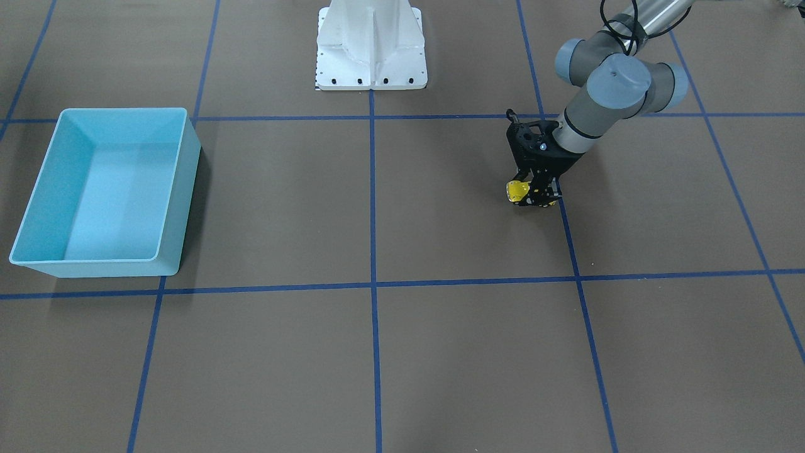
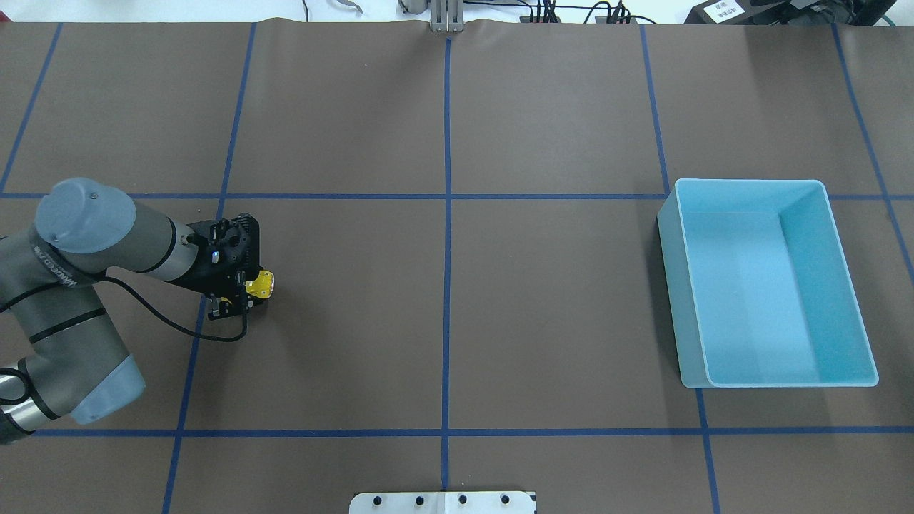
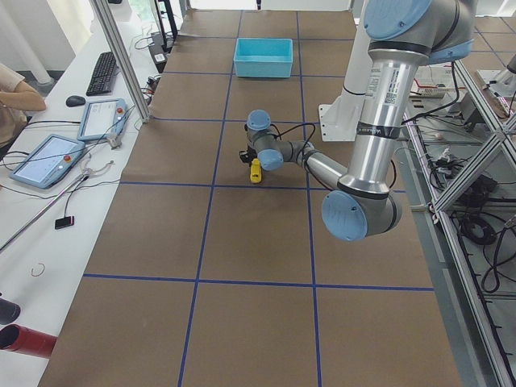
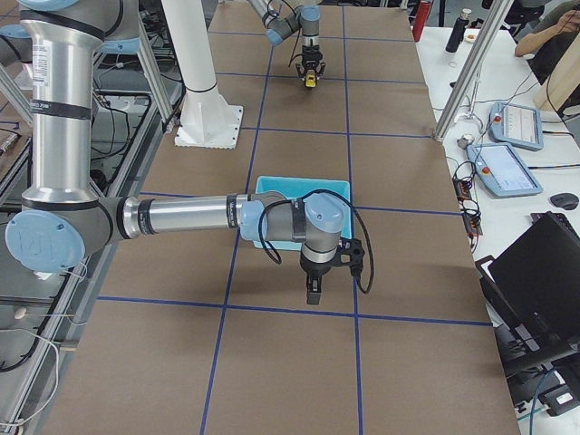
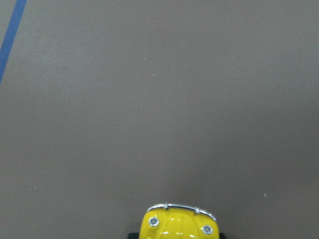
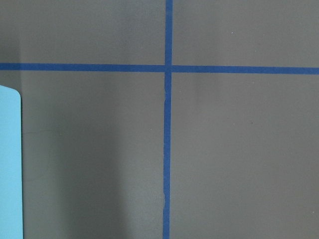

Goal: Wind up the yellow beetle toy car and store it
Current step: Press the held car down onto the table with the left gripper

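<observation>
The yellow beetle toy car [image 1: 517,190] is tiny and glossy, low at the table on the robot's left side. My left gripper [image 1: 534,192] is shut on it, with its black fingers on both sides of the car. The car also shows in the overhead view [image 2: 261,285], where my left gripper [image 2: 243,291] reaches in from the left. In the left wrist view the car's nose [image 5: 179,225] pokes in at the bottom edge. My right gripper [image 4: 313,292] shows only in the exterior right view, pointing down beside the blue bin [image 4: 304,187]. I cannot tell whether it is open or shut.
The blue bin [image 2: 750,183] stands empty on the robot's right side, and it also shows in the front-facing view [image 1: 126,111]. Its corner appears in the right wrist view [image 6: 10,164]. The white robot base [image 1: 371,44] sits at the table's middle edge. Blue tape lines grid the brown table.
</observation>
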Robot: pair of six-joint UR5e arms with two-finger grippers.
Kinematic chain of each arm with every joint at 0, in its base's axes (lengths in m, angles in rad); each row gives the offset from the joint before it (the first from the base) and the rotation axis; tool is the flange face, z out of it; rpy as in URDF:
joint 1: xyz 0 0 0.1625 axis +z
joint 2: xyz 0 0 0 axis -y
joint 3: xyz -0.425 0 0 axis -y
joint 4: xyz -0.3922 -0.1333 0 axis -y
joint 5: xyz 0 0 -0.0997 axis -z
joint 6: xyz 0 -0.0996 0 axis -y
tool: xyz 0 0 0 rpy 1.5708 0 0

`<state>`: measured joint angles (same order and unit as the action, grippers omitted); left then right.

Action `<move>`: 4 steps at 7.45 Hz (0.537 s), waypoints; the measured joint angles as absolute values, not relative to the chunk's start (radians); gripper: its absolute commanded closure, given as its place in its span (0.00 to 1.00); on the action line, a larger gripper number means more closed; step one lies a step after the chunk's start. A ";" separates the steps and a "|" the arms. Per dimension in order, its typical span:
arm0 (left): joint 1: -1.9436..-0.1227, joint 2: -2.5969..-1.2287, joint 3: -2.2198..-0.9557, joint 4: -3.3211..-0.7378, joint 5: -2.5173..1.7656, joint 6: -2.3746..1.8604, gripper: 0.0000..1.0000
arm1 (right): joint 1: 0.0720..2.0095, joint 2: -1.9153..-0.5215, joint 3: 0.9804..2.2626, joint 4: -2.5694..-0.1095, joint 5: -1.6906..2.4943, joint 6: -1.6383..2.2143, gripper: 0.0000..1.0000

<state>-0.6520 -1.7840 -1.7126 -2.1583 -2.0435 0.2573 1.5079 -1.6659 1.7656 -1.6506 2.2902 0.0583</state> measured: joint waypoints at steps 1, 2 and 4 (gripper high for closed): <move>-0.652 -1.784 -1.709 -2.158 -2.043 0.264 0.75 | 1.508 -1.666 1.766 -1.651 2.290 0.058 0.00; -0.652 -1.783 -1.707 -2.159 -2.043 0.268 0.75 | 1.508 -1.666 1.765 -1.651 2.290 0.058 0.00; -0.652 -1.782 -1.704 -2.162 -2.043 0.271 0.75 | 1.508 -1.666 1.764 -1.651 2.290 0.058 0.00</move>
